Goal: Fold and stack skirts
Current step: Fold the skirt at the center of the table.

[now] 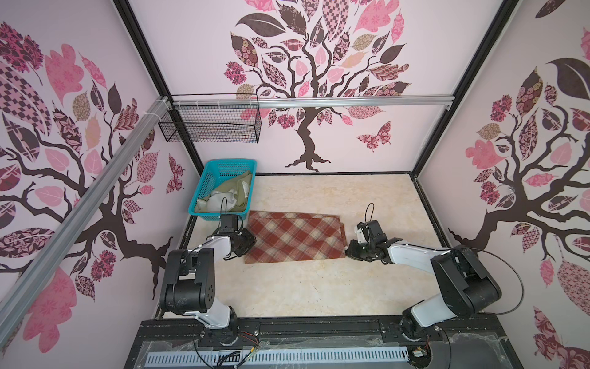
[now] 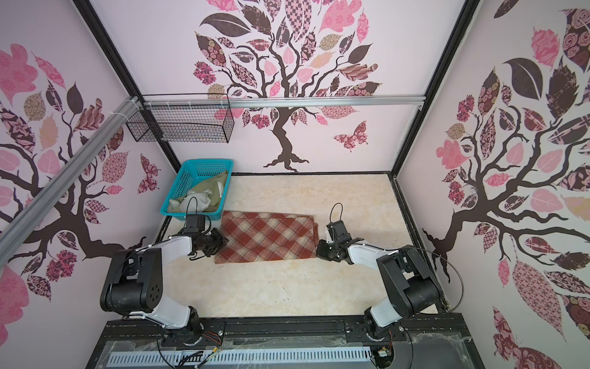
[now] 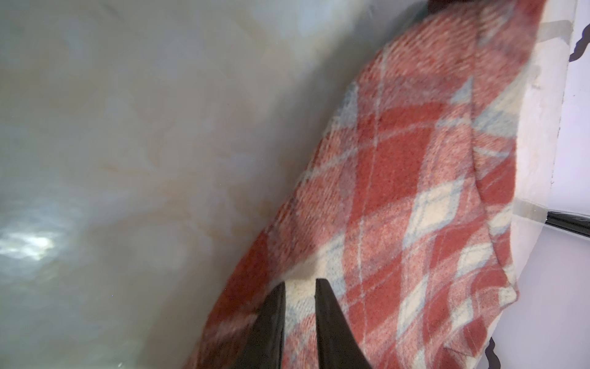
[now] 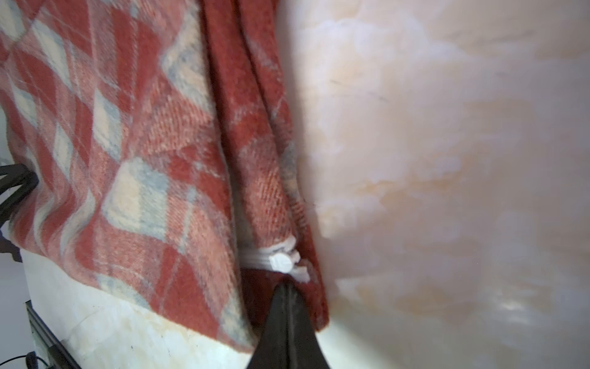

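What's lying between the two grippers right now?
The plaid skirt, folded on the table, spans from left gripper to right gripper, in both top views.

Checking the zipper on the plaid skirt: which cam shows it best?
Right wrist view: the white zipper sits sharp just ahead of the right gripper, at the plaid skirt edge. Both top views hide it behind the gripper; the left wrist view misses it.

I am looking into a robot test booth, not a home: walls (image 1: 351,134) papered with pink and brown tree decals, black frame posts, an aluminium rail (image 1: 319,103), a wire basket (image 1: 210,126) at eleven o'clock, a marble-look tabletop (image 1: 287,287).
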